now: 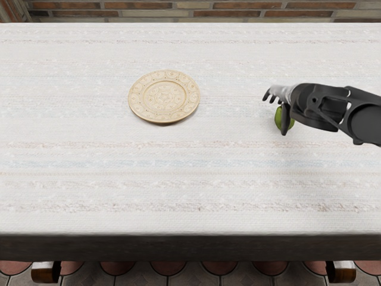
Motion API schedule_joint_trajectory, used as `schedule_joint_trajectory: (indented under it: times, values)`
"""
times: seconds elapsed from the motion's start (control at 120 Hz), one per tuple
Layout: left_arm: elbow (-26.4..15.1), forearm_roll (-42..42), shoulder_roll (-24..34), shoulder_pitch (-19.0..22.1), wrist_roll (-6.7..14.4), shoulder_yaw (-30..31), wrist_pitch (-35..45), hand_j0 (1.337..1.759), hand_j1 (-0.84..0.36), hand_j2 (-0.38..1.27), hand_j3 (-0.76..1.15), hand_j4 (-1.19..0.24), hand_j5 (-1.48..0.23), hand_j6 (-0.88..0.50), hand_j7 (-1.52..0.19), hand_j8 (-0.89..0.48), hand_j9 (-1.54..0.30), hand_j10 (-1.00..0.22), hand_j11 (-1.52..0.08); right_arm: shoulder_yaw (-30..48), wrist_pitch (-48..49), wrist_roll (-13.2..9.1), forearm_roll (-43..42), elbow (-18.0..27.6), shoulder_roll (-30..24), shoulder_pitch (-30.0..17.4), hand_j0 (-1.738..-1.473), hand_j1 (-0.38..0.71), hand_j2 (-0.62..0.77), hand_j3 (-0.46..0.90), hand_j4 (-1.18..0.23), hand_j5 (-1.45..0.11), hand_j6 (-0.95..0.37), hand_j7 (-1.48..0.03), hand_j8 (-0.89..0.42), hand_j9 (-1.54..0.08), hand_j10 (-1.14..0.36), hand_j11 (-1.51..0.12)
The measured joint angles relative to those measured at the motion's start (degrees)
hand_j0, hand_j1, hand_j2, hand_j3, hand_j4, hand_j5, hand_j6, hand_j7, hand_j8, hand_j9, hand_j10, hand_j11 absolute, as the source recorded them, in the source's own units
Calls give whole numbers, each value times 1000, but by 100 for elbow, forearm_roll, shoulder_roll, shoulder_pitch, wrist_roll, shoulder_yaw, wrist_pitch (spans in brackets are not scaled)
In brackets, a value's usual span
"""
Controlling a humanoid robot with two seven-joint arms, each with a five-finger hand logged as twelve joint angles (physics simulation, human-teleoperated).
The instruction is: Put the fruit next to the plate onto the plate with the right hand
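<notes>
well right of the plate [164, 96], green fruit [278, 120] beneath right hand [284, 101]

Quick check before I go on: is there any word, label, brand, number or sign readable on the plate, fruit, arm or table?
None: no text can be read anywhere in the head view.
plate: raised ornamental pattern only, no letters or numbers.
green fruit: no sticker visible; partly hidden by the right robot hand.
right robot hand: plain dark surface, no markings visible.
table: faint stripes only.
</notes>
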Motion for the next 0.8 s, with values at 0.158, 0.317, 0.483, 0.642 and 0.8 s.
schedule_joint_trajectory:
  times: [0.158,0.317,0.483,0.642,0.8]
  values:
    - [0,0,0,0,0,0,0,1658,330,3,0,-16,-21,-17,-21,-16,-21,-16,-21,-39,-11,0,-1,-5,-26,-29,-1658,-29,-52,0,-271,-348,-272,-348,-271,-348,-270,-348]
    - [0,0,0,0,0,0,0,1658,330,3,0,-16,-21,-17,-21,-16,-21,-16,-21,-78,-20,0,-2,-49,-34,-93,-1658,1,-57,0,-296,-381,-297,-381,-296,-381,-295,-381]
    - [0,0,0,0,0,0,0,1658,330,3,0,-16,-21,-17,-21,-16,-21,-16,-21,-96,-68,0,-7,-210,-32,-142,-1658,63,-67,0,-347,-448,-348,-447,-347,-448,-347,-448]
    - [0,0,0,0,1,0,0,1658,330,3,0,-16,-21,-17,-21,-16,-21,-16,-21,-130,-98,0,-5,-331,-13,-159,-1658,199,-88,0,-465,-594,-433,-597,-465,-594,-464,-594]
    - [0,0,0,0,1,-1,0,1658,330,3,0,-16,-21,-17,-21,-16,-21,-16,-21,-129,-103,1,9,-400,0,-166,-1655,265,74,-1,-580,-751,-443,-751,-515,-752,-578,-753]
